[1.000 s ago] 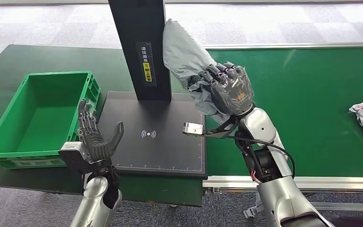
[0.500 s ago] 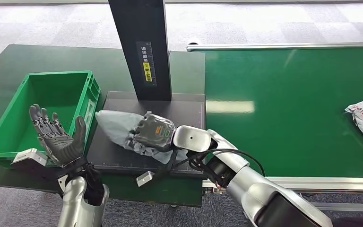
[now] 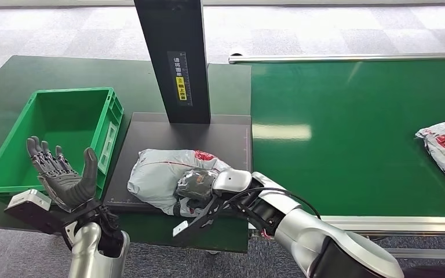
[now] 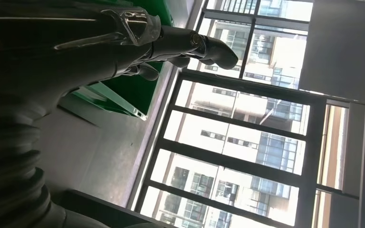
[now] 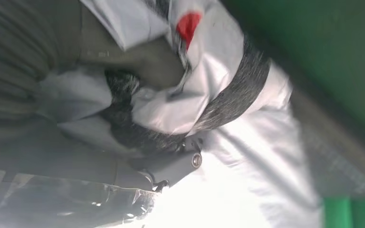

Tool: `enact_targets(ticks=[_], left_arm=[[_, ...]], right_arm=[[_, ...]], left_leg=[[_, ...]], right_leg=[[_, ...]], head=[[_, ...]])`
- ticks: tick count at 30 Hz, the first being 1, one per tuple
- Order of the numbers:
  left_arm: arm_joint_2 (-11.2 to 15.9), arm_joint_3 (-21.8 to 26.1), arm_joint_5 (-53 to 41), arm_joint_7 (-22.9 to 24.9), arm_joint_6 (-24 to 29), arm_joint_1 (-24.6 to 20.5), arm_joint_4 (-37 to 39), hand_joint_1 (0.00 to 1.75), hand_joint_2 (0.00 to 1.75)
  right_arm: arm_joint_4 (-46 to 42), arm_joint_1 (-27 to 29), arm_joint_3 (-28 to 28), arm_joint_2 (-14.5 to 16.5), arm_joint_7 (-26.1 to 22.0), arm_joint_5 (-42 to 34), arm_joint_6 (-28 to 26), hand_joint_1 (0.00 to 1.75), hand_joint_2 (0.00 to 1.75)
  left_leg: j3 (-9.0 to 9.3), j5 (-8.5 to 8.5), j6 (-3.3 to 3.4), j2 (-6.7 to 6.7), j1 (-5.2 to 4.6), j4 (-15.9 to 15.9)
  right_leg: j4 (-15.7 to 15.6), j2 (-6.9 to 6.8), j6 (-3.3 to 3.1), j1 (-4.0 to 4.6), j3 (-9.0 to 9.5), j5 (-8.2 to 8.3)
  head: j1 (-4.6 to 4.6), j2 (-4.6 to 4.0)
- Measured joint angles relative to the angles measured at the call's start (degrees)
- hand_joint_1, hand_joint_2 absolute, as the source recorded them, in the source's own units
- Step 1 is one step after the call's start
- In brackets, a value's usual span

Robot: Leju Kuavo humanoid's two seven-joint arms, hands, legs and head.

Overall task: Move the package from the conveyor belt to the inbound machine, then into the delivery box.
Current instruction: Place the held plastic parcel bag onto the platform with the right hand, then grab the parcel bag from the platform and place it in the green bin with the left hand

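Grey package [image 3: 162,176] lies on the black inbound machine [image 3: 232,136], gripped by the right hand [image 3: 196,184]; the left hand [image 3: 64,176] is spread, holding nothing.

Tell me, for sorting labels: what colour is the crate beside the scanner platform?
Green, a plastic open-topped crate; clearest in the head view.

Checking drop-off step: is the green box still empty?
Empty. The green box shows a bare floor; the package lies on the scanner plate.
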Motion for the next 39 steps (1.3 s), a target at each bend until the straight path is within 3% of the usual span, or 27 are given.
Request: enact_targets(ticks=[1,4,12,23,29,35,39], left_arm=[[0.0,-0.06,0.01,0.0,-0.12,0.1,0.0,0.0,1.75],[0.0,-0.47,0.21,0.0,-0.29,0.45,0.0,0.0,1.75],[0.09,-2.4,3.87,0.0,-2.58,0.53,1.45,0.0,1.75],[1.15,-6.36,3.99,1.31,-1.46,0.0,5.13,0.0,1.75],[2.37,-10.34,-7.05,8.25,0.43,-0.58,8.53,0.0,1.75],[2.99,-12.37,-18.68,12.98,2.4,-0.86,12.69,0.0,1.75],[3.4,-13.98,-29.46,18.66,4.12,-2.99,18.62,0.0,1.75]], right_arm=[[-0.01,0.0,-0.86,-0.4,-0.48,-2.37,-0.45,0.0,1.75],[-0.16,-0.01,-4.54,-1.56,-2.04,-10.43,0.28,0.0,1.75],[-2.14,1.28,-16.23,-2.81,-3.89,-32.1,9.6,0.0,1.75],[-5.74,6.57,-25.8,-2.68,-1.48,-42.09,11.05,0.0,1.75],[-9.46,10.3,-32.19,-2.69,-0.75,-47.56,8.74,0.0,1.75],[-16.34,14.72,-41.35,-2.53,-0.77,-52.16,1.26,0.0,1.75],[-21.47,17.51,-46.09,-2.25,-0.96,-53.19,-1.94,0.0,1.75]], left_leg=[[0.0,0.0,0.0,0.01,0.0,0.0],[0.0,0.0,0.0,0.01,0.0,0.01],[-0.04,-0.01,0.0,0.03,0.01,0.01],[-0.05,-0.01,0.0,0.03,0.01,0.01],[-0.08,-0.02,0.0,0.03,0.01,0.01],[-0.08,-0.02,0.0,0.03,0.0,0.01],[-0.09,-0.02,0.0,0.01,0.0,0.01]], right_leg=[[0.0,0.01,0.0,0.0,0.0,0.02],[0.0,0.01,0.01,0.0,-0.01,0.03],[0.0,0.01,0.01,0.01,-0.06,0.03],[0.0,0.02,0.01,0.01,-0.06,0.03],[0.0,0.02,0.01,0.01,-0.08,0.02],[0.0,0.02,0.01,0.0,-0.09,0.02],[0.0,0.01,0.01,0.0,-0.09,0.02]], head=[[0.0,0.0],[0.01,0.0],[-0.01,0.01],[0.0,0.0],[0.01,0.01],[-0.01,0.01],[0.0,0.01]])
